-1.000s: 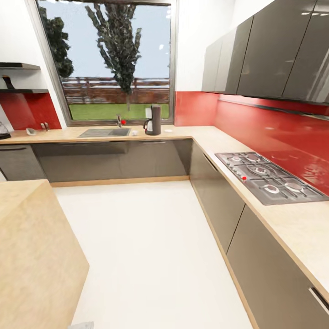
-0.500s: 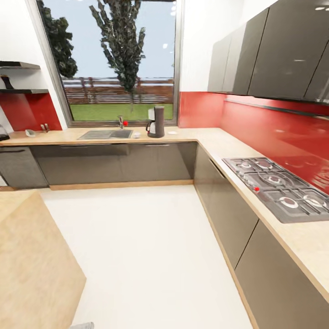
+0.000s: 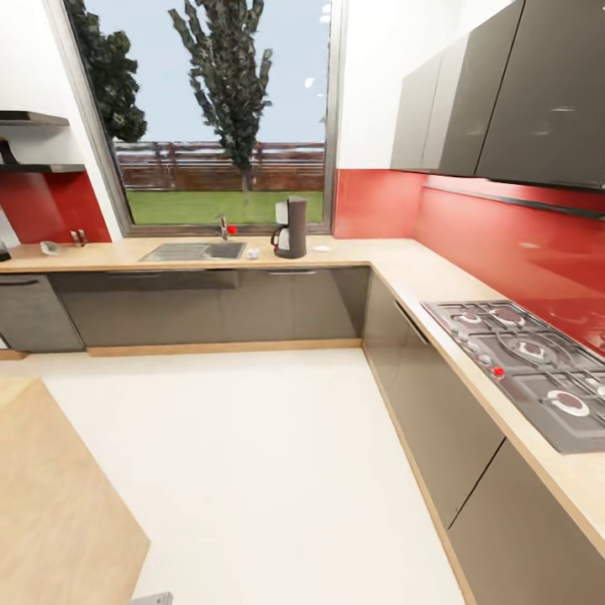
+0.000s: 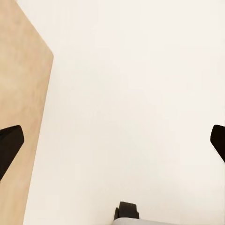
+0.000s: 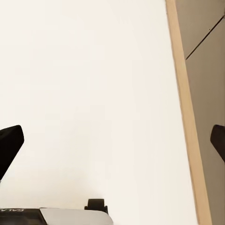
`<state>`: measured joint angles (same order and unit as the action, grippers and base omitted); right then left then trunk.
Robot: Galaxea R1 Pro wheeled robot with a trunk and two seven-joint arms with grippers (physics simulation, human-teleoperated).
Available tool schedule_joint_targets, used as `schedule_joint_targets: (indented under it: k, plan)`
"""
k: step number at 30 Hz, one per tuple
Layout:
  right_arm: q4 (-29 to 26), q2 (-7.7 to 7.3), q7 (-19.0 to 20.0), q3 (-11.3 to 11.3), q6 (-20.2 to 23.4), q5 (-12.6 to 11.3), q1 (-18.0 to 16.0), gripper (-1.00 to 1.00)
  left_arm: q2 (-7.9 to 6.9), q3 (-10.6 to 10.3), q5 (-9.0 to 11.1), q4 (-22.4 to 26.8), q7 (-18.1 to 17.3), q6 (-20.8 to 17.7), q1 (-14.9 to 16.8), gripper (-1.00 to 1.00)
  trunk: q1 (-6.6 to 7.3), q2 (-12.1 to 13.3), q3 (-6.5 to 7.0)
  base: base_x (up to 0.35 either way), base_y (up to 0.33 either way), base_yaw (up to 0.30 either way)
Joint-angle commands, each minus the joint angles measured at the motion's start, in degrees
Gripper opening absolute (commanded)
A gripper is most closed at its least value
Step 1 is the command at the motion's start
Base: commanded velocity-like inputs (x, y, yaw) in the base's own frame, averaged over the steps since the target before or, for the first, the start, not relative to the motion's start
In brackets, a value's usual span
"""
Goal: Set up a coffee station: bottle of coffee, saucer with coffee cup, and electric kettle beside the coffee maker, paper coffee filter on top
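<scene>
— Beige wood-grain tabletop along the far wall, under the window. Carries the coffee maker, upright near the back edge, just right of the sink. Why there?

— Belongs there already, going by the task. Needs only leaving alone, and serves as the anchor for everything else to be set beside.

— And the bottle of coffee?

— Cannot say for certain. Look to the far left, at the kitchen shelf on the wall: holds a dark shape cut by the picture's edge, too small to name. Likely worth heading that way first.

— Small pale disc on the tabletop, just right of the coffee maker?

— Possibly the saucer. Too small to tell, so best checked from closer.

— Grippers?

— Left gripper: fingers spread wide apart, nothing between, aimed down at the white floor beside a wooden island top. Right gripper: spread just as wide, also empty, over the floor next to the grey cabinet fronts.

— Why carried like that?

— Probably tucked low and ready for travel, well apart from the tabletop. Nothing within reach to grasp; calls for driving across the floor before any arm work.
</scene>
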<state>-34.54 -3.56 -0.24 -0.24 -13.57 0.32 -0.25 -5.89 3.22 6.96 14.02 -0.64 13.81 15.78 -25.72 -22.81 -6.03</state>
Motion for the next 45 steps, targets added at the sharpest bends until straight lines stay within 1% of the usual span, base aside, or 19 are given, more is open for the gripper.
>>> schedule_joint_targets:
  k: [1,39,45]
  plan:
    - [0.0,0.00,0.0,0.0,-0.1,0.0,0.0,1.00,0.00,0.0,0.4,0.0,-0.1,0.2,0.0,1.00,-0.07,-0.1,-0.11,0.335,0.000,0.000]
    - [-0.1,0.04,0.0,0.0,-0.1,-0.1,0.0,1.00,0.01,0.0,0.4,0.0,-0.1,0.2,0.0,1.00,-0.07,-0.1,-0.11,0.335,0.000,0.010]
    - [-0.1,0.04,0.0,0.0,-0.2,-0.1,0.0,1.00,0.03,0.0,0.4,0.0,-0.1,0.2,0.0,1.00,-0.07,-0.1,-0.11,0.335,0.000,0.144]
